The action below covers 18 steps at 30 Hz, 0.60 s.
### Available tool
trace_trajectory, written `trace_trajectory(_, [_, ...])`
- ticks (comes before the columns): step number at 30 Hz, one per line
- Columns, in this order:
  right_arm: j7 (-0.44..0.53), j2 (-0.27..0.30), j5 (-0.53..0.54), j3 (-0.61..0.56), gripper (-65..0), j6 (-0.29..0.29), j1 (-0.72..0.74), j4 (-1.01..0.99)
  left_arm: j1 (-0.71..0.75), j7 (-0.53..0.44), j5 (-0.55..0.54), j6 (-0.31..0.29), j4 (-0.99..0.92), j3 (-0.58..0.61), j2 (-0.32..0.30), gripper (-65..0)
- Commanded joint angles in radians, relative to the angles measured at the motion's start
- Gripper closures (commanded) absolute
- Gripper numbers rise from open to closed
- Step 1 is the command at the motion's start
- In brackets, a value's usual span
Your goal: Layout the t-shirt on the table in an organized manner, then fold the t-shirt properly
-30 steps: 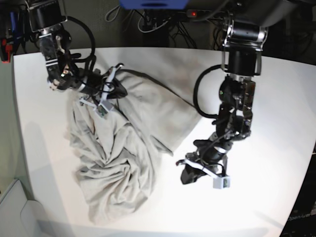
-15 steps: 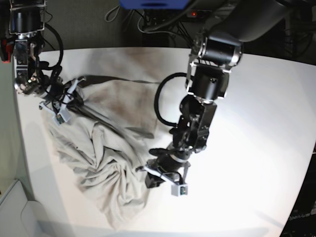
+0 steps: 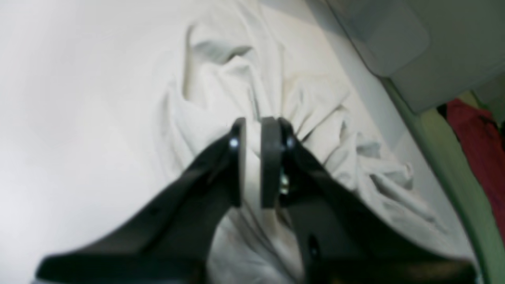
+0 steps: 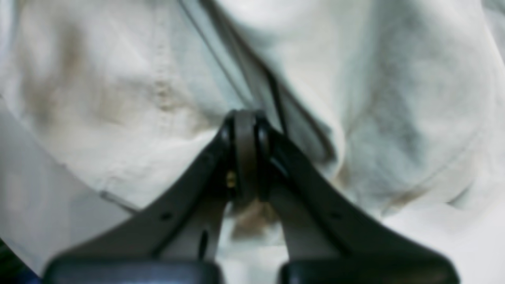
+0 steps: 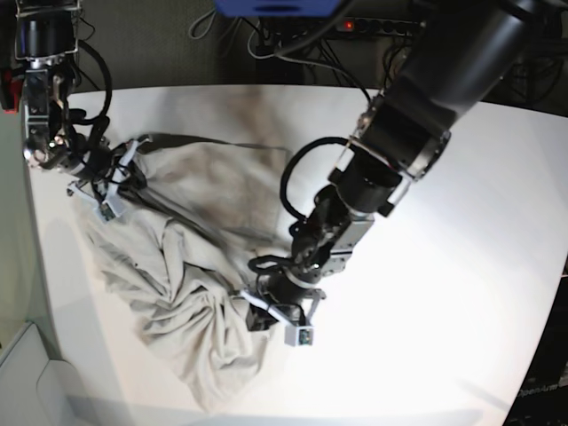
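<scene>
Since a second ago: left gripper [image 5: 253,318] swung in from bare table [image 5: 461,266] at the near right to the crumpled edge of the t-shirt [image 5: 191,240], already closed and holding no cloth there; in the left wrist view, pads [image 3: 270,157] nearly together with light, wrinkled fabric behind them. Right gripper [image 5: 114,182] pulled toward the far left edge of the table, clamped tight on the shirt's upper corner; in the right wrist view, jaws fully closed on a seam or hem [image 4: 244,102], exact part not readable through the blur. Shirt dragged leftward along with that pull; far flap now drawn flatter, near half still bunched in swirled folds.

Judged meaning: only the far end now secured, the near end still loose; layout stage only, folding not yet started; likely next need, spreading the near end away from the right grip to take out the central twist, with risk of the thin pinch slipping.

Count: one t-shirt, light grey-beige, lying on the left half of the table; one white table; two arms, two grippers, only the right one grasping cloth; off the table, a red item [image 3: 477,146] at the left wrist view's edge, unidentifiable.
</scene>
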Motion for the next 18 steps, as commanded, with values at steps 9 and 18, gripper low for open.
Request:
trace_trajectory(9, [-0.056,0.016,-0.021,0.002,0.0,-0.026,-0.002,0.059,0.053,-0.021,-0.005,-0.010,-0.084,0.118,0.008,-7.0])
trace_trajectory(18, [-0.065,0.041,-0.021,0.056,0.0,-0.026,0.043,0.048,0.097,-0.001,-0.006,-0.010,-0.137,0.150,-0.009,-7.0])
